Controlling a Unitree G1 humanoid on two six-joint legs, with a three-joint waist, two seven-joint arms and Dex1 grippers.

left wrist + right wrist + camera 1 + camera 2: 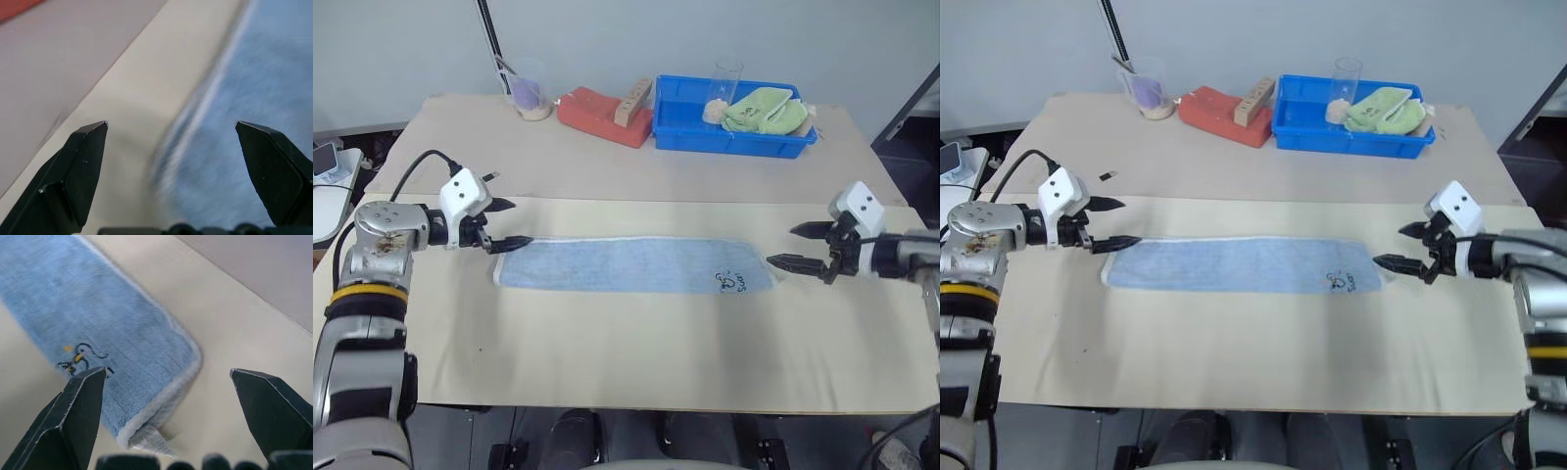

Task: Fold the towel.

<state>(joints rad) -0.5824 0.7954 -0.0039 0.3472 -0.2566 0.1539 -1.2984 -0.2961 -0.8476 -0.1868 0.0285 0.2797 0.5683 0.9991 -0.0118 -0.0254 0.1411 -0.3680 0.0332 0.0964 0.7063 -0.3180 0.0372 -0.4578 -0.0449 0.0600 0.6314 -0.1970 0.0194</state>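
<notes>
Across the middle of the desk (pixel 607 372) lies the towel (pixel 626 266), light blue with thin white edging, spread flat as a long narrow strip. Near its right end is a small dark embroidered mark (pixel 734 281); its lettering is too small to read. At the towel's left end, the left gripper (pixel 507 223) has its fingers spread, the lower fingertip at the edge. Just beyond the right end, the right gripper (pixel 793 246) has its fingers spread too, holding nothing.
</notes>
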